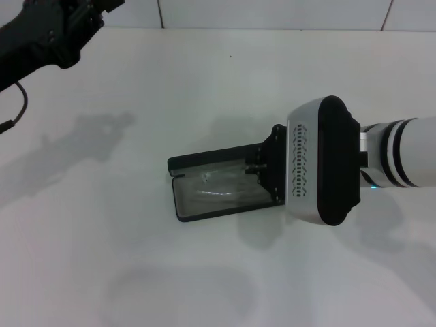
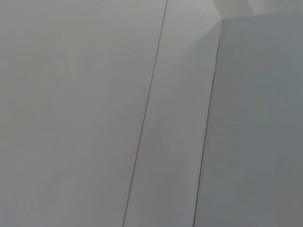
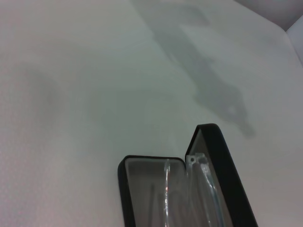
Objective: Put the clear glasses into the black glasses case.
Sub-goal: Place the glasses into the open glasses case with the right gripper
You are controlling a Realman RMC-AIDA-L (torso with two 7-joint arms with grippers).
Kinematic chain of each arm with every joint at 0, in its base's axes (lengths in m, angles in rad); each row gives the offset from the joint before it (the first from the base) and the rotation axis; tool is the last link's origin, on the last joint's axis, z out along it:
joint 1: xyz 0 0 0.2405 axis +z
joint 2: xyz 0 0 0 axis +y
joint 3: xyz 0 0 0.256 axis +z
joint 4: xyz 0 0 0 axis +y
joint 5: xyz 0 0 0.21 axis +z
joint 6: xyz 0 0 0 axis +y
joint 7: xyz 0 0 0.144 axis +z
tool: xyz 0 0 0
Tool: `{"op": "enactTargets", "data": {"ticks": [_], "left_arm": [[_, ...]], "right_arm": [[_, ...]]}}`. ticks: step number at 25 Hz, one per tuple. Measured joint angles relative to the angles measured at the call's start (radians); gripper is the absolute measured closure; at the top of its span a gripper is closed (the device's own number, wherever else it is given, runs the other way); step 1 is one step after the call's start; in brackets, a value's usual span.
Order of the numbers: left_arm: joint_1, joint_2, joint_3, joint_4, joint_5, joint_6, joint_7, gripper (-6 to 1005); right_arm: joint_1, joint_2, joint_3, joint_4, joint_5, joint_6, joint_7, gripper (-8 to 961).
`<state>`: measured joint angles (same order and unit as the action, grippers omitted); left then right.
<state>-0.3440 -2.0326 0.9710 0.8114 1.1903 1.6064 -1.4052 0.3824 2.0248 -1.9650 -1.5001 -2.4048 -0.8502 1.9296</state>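
While the left tool (image 1: 85, 13) parks high, the right tool (image 1: 262, 170) hovers over the black glasses case (image 1: 182, 204).

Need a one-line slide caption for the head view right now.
Right gripper over the open black glasses case, clear glasses lying inside; left gripper parked far off.

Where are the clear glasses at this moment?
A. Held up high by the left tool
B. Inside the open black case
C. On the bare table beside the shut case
B: the clear glasses lie on the grey lining of the black glasses case, whose lid stands open.
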Motion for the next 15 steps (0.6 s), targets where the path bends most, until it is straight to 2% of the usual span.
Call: {"op": "enactTargets", "data": {"ticks": [15], "left_arm": [[-0.001, 0.0, 0.0, 0.0, 0.0, 0.001, 0.0, 950]], "right_arm": [[0.019, -0.001, -0.013, 0.008, -0.002, 0.003, 0.003, 892]]}}
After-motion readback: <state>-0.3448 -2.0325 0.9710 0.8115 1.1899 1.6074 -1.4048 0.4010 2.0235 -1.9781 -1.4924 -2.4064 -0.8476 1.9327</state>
